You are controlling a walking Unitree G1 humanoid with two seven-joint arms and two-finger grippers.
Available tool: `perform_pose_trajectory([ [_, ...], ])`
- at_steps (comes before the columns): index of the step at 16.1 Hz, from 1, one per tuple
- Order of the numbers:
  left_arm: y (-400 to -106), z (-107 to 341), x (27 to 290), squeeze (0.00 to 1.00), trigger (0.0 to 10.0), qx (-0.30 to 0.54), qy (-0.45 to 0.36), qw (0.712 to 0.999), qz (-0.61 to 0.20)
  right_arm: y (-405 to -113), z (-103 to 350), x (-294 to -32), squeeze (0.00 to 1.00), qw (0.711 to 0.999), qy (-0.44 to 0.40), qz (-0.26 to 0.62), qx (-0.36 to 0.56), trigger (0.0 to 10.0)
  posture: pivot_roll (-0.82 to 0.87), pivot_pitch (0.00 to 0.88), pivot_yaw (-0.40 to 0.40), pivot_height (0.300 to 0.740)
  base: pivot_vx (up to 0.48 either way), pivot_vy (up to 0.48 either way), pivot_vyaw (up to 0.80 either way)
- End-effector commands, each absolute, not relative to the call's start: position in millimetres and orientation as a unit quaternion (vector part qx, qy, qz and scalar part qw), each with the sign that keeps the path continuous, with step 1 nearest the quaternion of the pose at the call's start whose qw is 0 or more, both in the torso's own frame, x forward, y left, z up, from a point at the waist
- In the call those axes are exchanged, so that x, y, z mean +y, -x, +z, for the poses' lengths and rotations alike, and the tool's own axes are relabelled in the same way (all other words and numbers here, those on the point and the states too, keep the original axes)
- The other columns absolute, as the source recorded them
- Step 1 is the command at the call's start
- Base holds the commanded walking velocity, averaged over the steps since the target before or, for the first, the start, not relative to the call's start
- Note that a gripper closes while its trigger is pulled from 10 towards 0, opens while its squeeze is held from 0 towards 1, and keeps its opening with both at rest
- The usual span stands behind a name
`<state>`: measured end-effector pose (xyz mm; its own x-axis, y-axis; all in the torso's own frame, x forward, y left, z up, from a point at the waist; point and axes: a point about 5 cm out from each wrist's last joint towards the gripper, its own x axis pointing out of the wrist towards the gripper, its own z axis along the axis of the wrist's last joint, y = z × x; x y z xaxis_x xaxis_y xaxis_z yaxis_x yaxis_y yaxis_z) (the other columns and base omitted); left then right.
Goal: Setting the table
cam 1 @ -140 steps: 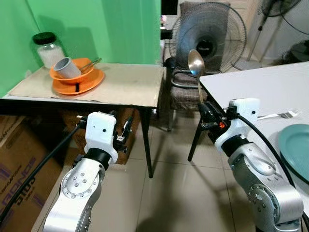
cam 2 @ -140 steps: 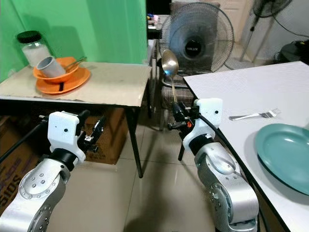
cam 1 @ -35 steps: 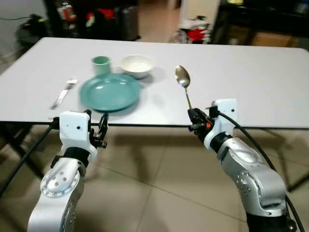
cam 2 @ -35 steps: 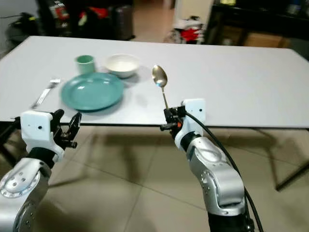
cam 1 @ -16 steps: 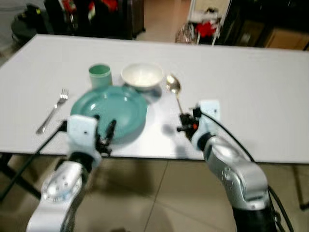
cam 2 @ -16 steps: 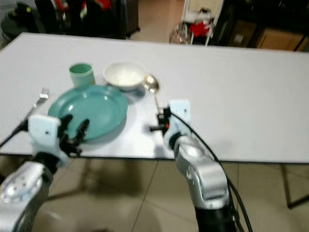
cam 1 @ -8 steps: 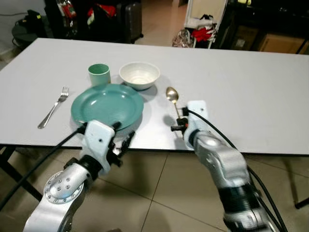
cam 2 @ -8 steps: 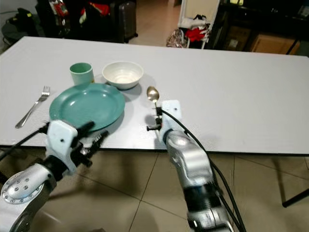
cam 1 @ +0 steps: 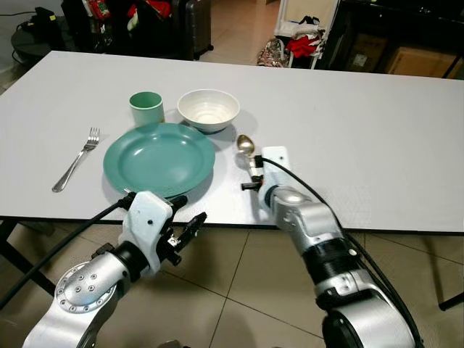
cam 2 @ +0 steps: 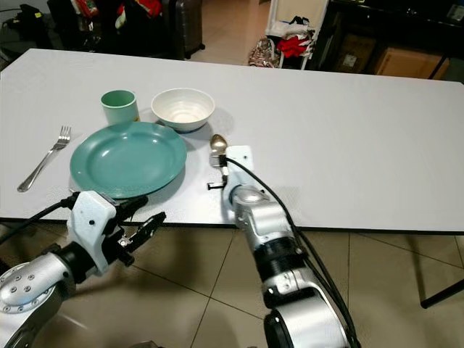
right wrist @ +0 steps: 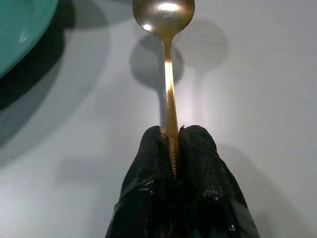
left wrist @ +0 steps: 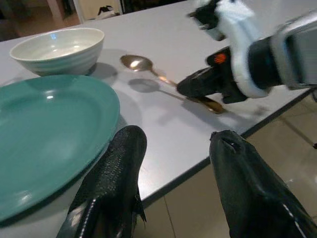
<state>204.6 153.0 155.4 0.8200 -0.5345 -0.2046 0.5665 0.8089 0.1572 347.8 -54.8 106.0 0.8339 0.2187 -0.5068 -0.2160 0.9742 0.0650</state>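
Note:
A gold-toned spoon (cam 1: 246, 147) is held low over the white table (cam 1: 377, 130), just right of the teal plate (cam 1: 159, 157); my right gripper (right wrist: 171, 141) is shut on its handle, the bowl pointing away from me. A white bowl (cam 1: 209, 109) and a teal cup (cam 1: 146, 109) stand behind the plate. The fork (cam 1: 76, 159) lies left of the plate. My left gripper (cam 1: 190, 223) hangs open just outside the table's near edge, in front of the plate (left wrist: 44, 129), with nothing between its fingers (left wrist: 116, 183).
The table's near edge (cam 1: 217, 217) runs across in front of both arms, with tiled floor (cam 1: 239, 290) below. Dark furniture and bags (cam 1: 145, 22) stand beyond the far side. The table's right half (cam 2: 362, 138) is bare.
My right gripper has brought the spoon lower and closer to the plate's right side. The left gripper has sunk a little. The camera has shifted slightly.

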Motion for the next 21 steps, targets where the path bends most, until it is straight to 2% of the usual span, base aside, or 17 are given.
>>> perform_pose_trajectory([
  [1, -200.6, 156.8, 152.8, 0.00, 10.0, 0.079, -0.108, 0.945, -0.300, -352.9, 108.7, -53.3, 0.00, 0.961, -0.007, 0.105, 0.256, 10.0, 0.06, 0.022, -0.052, 0.740, 0.000, 0.000, 0.00],
  [5, -195.1, 157.6, 156.9, 0.00, 10.0, 0.087, -0.114, 0.943, -0.302, -355.3, 95.4, -43.1, 0.00, 0.957, -0.046, 0.089, 0.274, 10.0, 0.09, 0.029, -0.050, 0.740, 0.000, 0.000, 0.00],
  [11, -192.7, 159.6, 158.8, 0.00, 10.0, 0.092, -0.119, 0.941, -0.302, -359.9, 94.3, -35.1, 0.00, 0.955, -0.045, 0.104, 0.275, 10.0, 0.10, 0.041, -0.047, 0.740, 0.000, 0.000, 0.00],
  [12, -192.9, 159.7, 158.8, 0.00, 10.0, 0.092, -0.119, 0.941, -0.302, -360.4, 94.8, -34.9, 0.30, 0.955, -0.048, 0.104, 0.273, 10.0, 0.10, 0.040, -0.045, 0.740, 0.000, 0.000, 0.00],
  [13, -193.5, 159.8, 158.7, 0.00, 10.0, 0.091, -0.119, 0.941, -0.302, -361.2, 95.2, -34.9, 0.96, 0.955, -0.050, 0.103, 0.272, 10.0, 0.10, 0.040, -0.045, 0.740, 0.000, 0.000, 0.00],
  [14, -194.4, 159.7, 158.6, 0.00, 10.0, 0.091, -0.120, 0.941, -0.302, -361.6, 95.2, -34.8, 1.00, 0.956, -0.052, 0.102, 0.271, 10.0, 0.10, 0.039, -0.044, 0.740, 0.000, 0.000, 0.00],
  [21, -214.7, 166.2, 163.4, 0.00, 10.0, 0.057, -0.112, 0.951, -0.284, -368.7, 120.6, -44.8, 1.00, 0.971, -0.057, 0.110, 0.206, 10.0, 0.04, 0.000, -0.023, 0.740, 0.000, 0.000, 0.00],
])
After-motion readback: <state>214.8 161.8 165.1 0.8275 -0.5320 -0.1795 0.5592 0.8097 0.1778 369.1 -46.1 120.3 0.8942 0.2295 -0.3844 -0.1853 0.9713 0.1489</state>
